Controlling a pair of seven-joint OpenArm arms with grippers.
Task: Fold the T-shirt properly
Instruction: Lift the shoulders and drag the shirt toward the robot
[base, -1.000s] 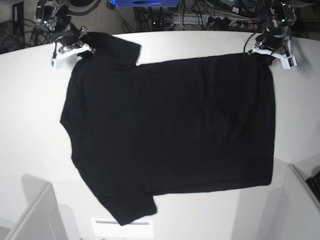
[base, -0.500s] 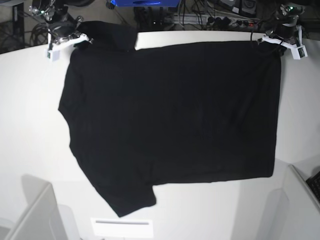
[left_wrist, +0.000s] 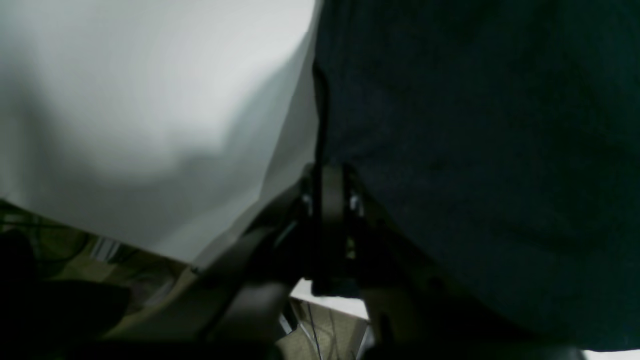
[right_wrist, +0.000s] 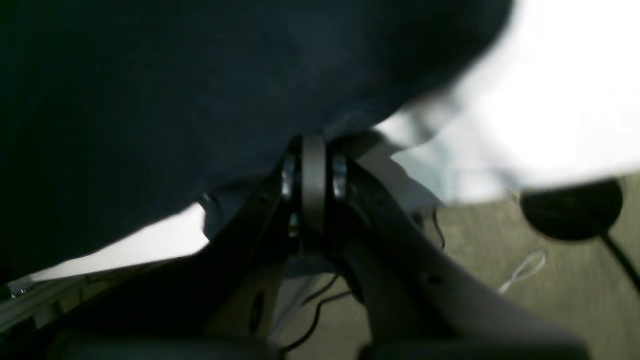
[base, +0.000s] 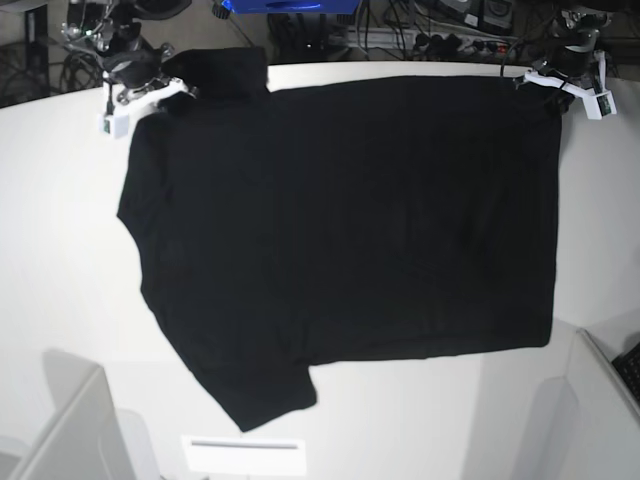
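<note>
The black T-shirt (base: 340, 230) lies with its front part on the white table (base: 60, 250) and its far edge held up by both grippers, plain side up, with one sleeve at the lower left and the other at the back left. My left gripper (base: 553, 88) sits at the shirt's back right corner, shut on the hem edge (left_wrist: 475, 150); the wrist view shows its fingers (left_wrist: 327, 172) pinched together on black cloth. My right gripper (base: 165, 92) is at the back left by the sleeve, shut on the cloth (right_wrist: 175, 90), fingers (right_wrist: 313, 145) closed at the fabric's edge.
Cables and a power strip (base: 440, 40) run behind the table's far edge, beside a blue object (base: 285, 6). Grey panels stand at the front left (base: 70, 430) and front right (base: 600, 400). A white label (base: 243, 455) lies near the front edge.
Both grippers have raised the shirt's far edge higher above the table. The back-left sleeve has risen with it.
</note>
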